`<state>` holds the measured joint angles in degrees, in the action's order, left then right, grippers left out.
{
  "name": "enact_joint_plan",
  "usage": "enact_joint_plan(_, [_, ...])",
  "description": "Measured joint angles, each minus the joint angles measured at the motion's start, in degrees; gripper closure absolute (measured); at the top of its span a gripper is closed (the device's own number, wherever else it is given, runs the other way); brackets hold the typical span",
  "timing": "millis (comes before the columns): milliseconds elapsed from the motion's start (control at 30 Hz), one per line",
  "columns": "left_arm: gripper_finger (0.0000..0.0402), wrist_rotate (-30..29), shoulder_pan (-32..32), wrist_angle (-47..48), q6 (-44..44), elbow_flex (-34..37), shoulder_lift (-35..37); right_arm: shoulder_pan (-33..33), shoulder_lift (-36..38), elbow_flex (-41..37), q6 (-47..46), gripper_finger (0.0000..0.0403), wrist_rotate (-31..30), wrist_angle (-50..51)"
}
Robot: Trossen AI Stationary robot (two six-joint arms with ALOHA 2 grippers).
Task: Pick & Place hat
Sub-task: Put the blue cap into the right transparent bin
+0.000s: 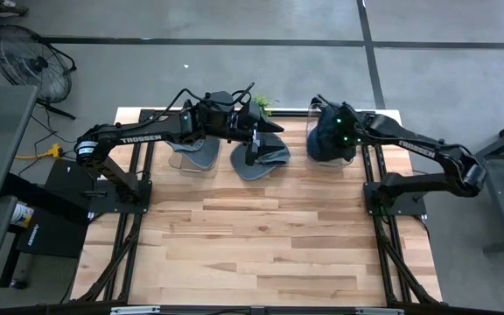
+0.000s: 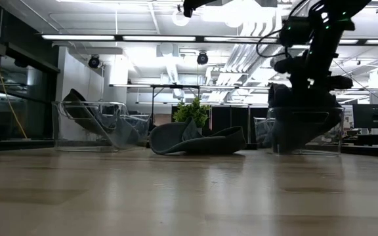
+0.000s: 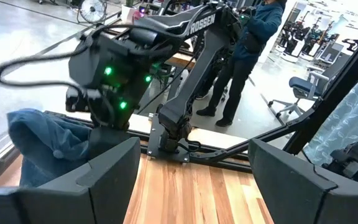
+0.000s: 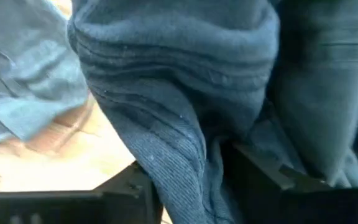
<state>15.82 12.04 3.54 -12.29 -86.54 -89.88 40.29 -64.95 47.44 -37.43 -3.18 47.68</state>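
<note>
A dark blue knit hat (image 1: 325,142) (image 4: 179,93) lies in a clear bin (image 2: 304,131) at the table's far right. My right gripper (image 1: 338,131) (image 4: 188,186) points steeply down into it. Its fingers are apart, with a fold of the hat between them. A grey hat (image 1: 261,164) (image 2: 199,139) rests on the table at the far middle. My left gripper (image 1: 254,149) (image 3: 191,186) hangs open and about level above that hat, touching nothing. My right gripper has a ribbed fold of the blue hat (image 4: 185,155) lying between its parted fingers (image 4: 272,180), and the cloth reaches both of them. The fingers come at it from above, slanting down. The rest of the hat is slumped in the bin.
A second clear bin (image 1: 195,156) (image 2: 100,124) with another grey hat stands at the far left. A small green plant (image 1: 261,105) sits at the far edge. A person (image 3: 260,37) stands beyond the table's right side. The near half of the table (image 1: 269,245) is bare wood.
</note>
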Motion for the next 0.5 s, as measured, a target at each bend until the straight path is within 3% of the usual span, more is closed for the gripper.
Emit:
enact_joint_plan(200, [0.0106,0.0,0.0,0.0,0.0,0.0,0.0,2.6,4.8,0.0,0.2,0.0216,1.2,0.1])
enact_joint_plan(500, [0.0106,0.1,0.0,0.0,0.0,0.0,0.0,4.8,9.6,0.0,0.4,0.0235,4.6,0.1])
